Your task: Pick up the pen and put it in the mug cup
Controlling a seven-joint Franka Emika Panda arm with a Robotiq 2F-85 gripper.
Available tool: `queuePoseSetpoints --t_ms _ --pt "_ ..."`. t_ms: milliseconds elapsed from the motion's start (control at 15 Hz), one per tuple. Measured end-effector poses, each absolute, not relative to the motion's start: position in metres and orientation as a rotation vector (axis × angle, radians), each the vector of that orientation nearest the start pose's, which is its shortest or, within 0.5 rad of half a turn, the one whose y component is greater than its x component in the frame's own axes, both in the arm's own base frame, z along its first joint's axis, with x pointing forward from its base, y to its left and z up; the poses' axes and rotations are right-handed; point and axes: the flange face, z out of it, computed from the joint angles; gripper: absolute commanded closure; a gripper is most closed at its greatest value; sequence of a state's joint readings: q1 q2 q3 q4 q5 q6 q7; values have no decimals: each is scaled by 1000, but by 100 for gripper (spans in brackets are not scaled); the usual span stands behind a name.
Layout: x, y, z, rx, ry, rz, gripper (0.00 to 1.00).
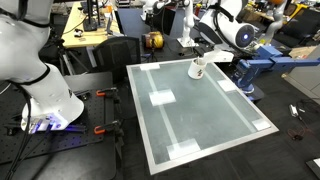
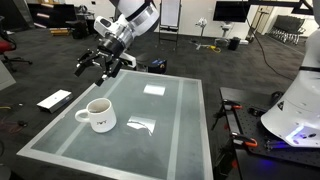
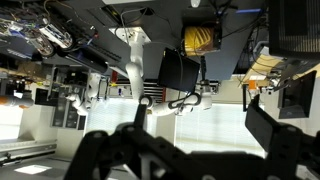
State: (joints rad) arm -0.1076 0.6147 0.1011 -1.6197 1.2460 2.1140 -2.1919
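The white mug cup (image 1: 197,69) stands upright near one end of the glass table (image 1: 200,125); it also shows in an exterior view (image 2: 98,115), handle to the side, with a dark mark on its wall. My gripper (image 2: 98,64) hangs in the air beyond the mug, over the table's far edge, and shows just behind the mug in an exterior view (image 1: 204,52). In the wrist view my gripper (image 3: 190,140) has its dark fingers spread apart with nothing between them. The green pen does not show in any view.
White light reflections show on the glass top. A blue fixture (image 1: 256,64) stands beside the table near the mug. A white robot base (image 1: 40,85) stands at the other side. Chairs, desks and a flat white board (image 2: 54,99) surround the table.
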Motion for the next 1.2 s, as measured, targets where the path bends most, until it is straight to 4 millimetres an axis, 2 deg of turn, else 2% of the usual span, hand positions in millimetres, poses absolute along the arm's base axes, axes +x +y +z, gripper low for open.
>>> queuePoseSetpoints --t_ms 333,667,1200 --pt "674 41 303 -1734 -1517 -1194 0" --pt "642 53 312 -1682 -1544 -1254 0" --pt "640 52 307 -1688 -1544 -1247 0"
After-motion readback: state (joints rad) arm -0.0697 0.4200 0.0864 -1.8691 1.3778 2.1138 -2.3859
